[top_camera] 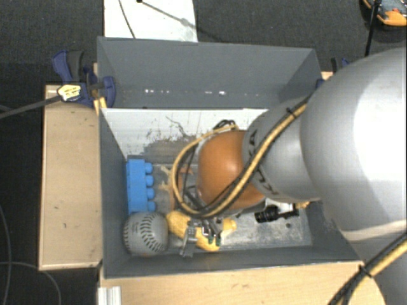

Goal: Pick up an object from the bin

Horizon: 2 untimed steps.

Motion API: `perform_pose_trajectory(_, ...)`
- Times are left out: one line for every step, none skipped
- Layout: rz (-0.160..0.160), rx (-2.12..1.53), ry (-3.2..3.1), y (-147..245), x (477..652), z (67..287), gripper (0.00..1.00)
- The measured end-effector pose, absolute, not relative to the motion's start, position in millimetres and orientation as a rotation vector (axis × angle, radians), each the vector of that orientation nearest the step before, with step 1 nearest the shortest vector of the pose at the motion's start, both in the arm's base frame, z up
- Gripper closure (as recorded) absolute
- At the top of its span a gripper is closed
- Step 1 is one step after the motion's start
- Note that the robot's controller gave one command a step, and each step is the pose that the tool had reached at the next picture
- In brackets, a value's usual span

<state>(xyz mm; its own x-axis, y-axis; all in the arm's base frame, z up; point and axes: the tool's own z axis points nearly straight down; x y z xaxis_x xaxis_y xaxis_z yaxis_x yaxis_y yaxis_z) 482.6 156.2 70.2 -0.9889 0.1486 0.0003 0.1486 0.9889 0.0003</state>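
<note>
Where the yellow banana-shaped toy lies along the bin's near wall, that's where my gripper is, right down on it, tip at the toy's middle. How wide my jaws stand I cannot tell, my own wrist and wiring are in the way, so I won't call the toy held. Just beside the toy's left end, a grey ball with stitched seams sits in the near left corner. Behind the ball, a blue studded building block lies along the left wall, studs facing right. Above the toy sits my orange wrist cover, with yellow and black cables looping round it. To its right, a small black piece; mine or loose, can't tell. My big grey arm crosses the grey metal bin from the right.
</note>
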Motion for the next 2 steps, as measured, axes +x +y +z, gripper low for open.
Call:
perform_pose_trajectory(-0.002, 0.001, -3.147, 157.0, 494.2, 70.6, 1.00)
perform_pose_trajectory(-0.002, 0.000, -3.147, 157.0, 494.2, 70.6, 1.00)
